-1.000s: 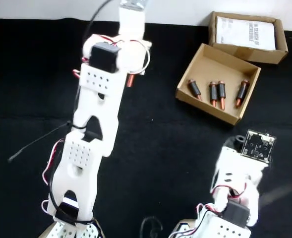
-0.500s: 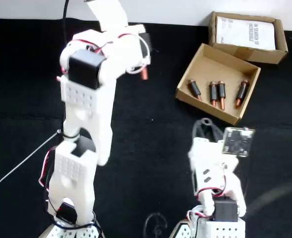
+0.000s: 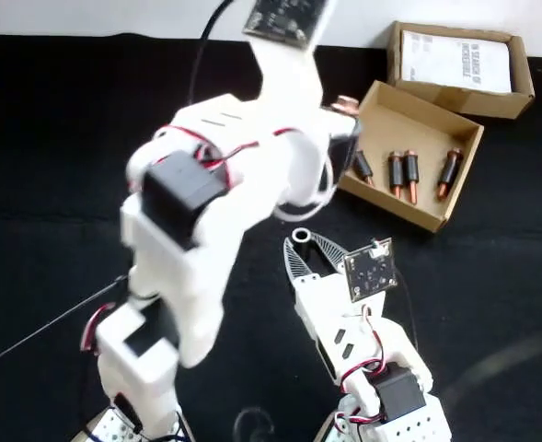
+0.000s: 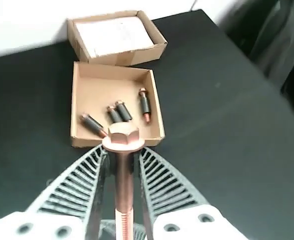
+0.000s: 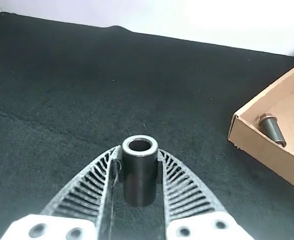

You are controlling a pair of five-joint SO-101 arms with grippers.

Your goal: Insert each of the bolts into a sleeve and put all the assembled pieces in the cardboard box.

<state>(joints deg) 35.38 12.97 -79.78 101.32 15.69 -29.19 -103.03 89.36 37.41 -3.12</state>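
Risk of a jam or drop from off-axis contact between bolt (image 4: 122, 172) and sleeve (image 5: 139, 175), both held mid-air. Bolt clenched lengthwise in left gripper (image 4: 123, 150), head just past tips. Sleeve clamped upright in right gripper (image 5: 140, 150), bore open. Cardboard box (image 3: 409, 115) by table's far right corner.

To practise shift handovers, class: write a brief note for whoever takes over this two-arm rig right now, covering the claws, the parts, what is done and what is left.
Left claw: shut on a copper bolt, raised, head pointing toward the cardboard box.
Right claw: shut on an empty sleeve, open end uppermost.
Done: four assembled pieces lie in the box.
Left: put this bolt into this sleeve, then place the piece in the box.
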